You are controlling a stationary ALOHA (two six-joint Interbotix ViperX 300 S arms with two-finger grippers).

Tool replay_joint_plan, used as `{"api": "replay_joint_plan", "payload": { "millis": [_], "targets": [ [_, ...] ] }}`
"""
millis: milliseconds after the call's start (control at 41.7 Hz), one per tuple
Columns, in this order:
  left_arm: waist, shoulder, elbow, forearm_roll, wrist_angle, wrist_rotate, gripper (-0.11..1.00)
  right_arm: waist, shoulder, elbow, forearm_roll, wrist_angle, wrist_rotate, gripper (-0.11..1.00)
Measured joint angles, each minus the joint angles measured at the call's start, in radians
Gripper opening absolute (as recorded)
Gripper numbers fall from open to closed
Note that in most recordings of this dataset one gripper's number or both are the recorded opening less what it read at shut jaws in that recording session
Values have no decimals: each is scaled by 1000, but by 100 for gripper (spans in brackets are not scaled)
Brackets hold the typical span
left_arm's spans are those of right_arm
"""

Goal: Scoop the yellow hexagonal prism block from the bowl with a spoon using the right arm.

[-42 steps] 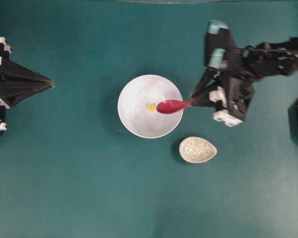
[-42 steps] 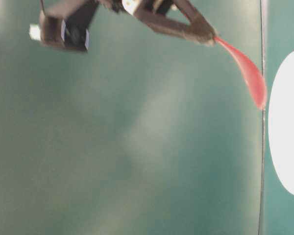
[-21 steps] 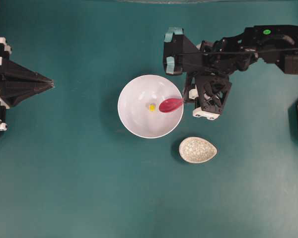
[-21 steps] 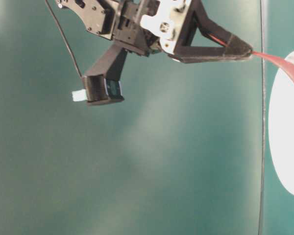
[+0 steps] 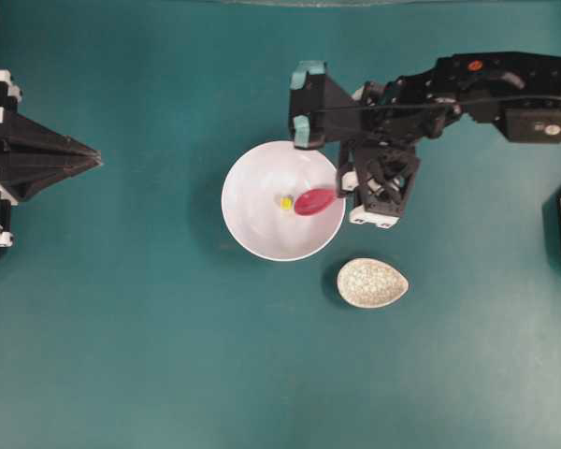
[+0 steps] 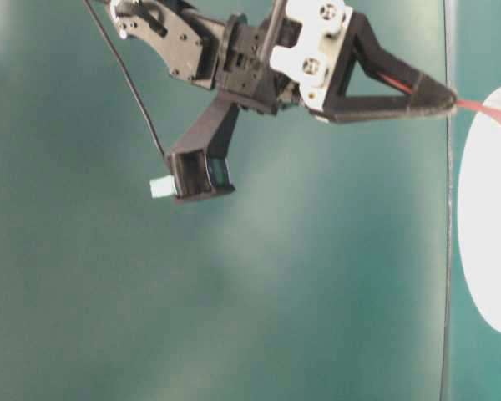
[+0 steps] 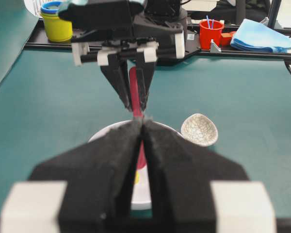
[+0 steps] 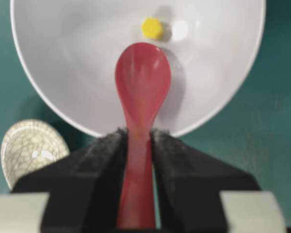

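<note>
My left end effector (image 5: 95, 161) rests pressed together, well apart. My right end effector (image 8: 138, 141) pinches the spoon (image 8: 141, 97) by its handle; the yellow block (image 8: 152, 27) lies just beyond its scoop, inside the bowl (image 8: 53, 63).

bowl (image 6: 488, 209) cropped, block perhaps hidden

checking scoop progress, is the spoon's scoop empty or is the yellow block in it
Empty. In the right wrist view the spoon shows a bare scoop, and the yellow block lies on the bowl floor just beyond its tip.
</note>
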Motion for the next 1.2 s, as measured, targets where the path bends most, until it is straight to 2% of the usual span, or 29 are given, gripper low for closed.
{"api": "replay_joint_plan", "payload": {
  "millis": [1198],
  "targets": [
    [0, 2, 0, 0, -2, 2, 9, 14, 63, -26, 0, -133, -3, 25]
  ]
}}
